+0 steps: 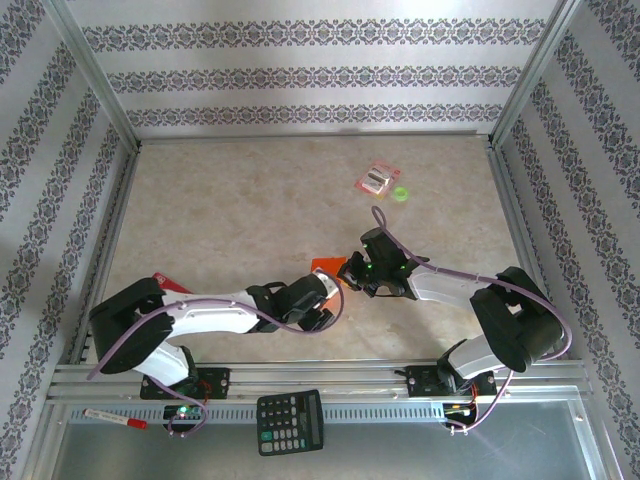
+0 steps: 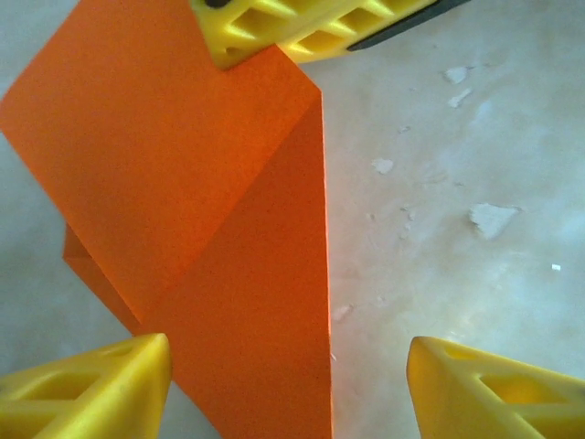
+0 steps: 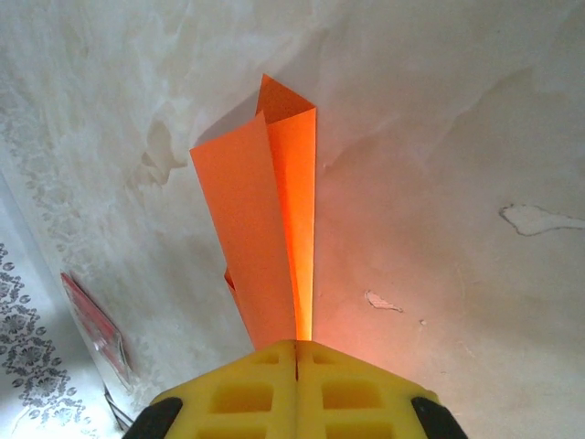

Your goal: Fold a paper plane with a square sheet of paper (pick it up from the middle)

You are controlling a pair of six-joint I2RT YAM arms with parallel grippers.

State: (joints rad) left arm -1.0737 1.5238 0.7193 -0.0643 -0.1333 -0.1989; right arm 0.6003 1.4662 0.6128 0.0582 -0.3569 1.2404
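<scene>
Right gripper (image 3: pixel 296 352) clamps the paper plane (image 3: pixel 274 210); left gripper (image 2: pixel 285 366) stands open, empty. Folds may spring apart under this 1-point hold.

You are seeing the paper plane (image 3: pixel 265 229) showing matt, smooth orange paper; the fingers (image 2: pixel 91 393) are showing smooth yellow plastic, the table (image 2: pixel 457 137) dull and chipped.

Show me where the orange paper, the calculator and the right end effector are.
orange paper (image 3: pixel 251 219): right wrist view, middle of its front flap.
calculator (image 1: pixel 290 428): top external view, keypad.
right end effector (image 3: pixel 295 345): right wrist view, where its closed tips meet.
</scene>
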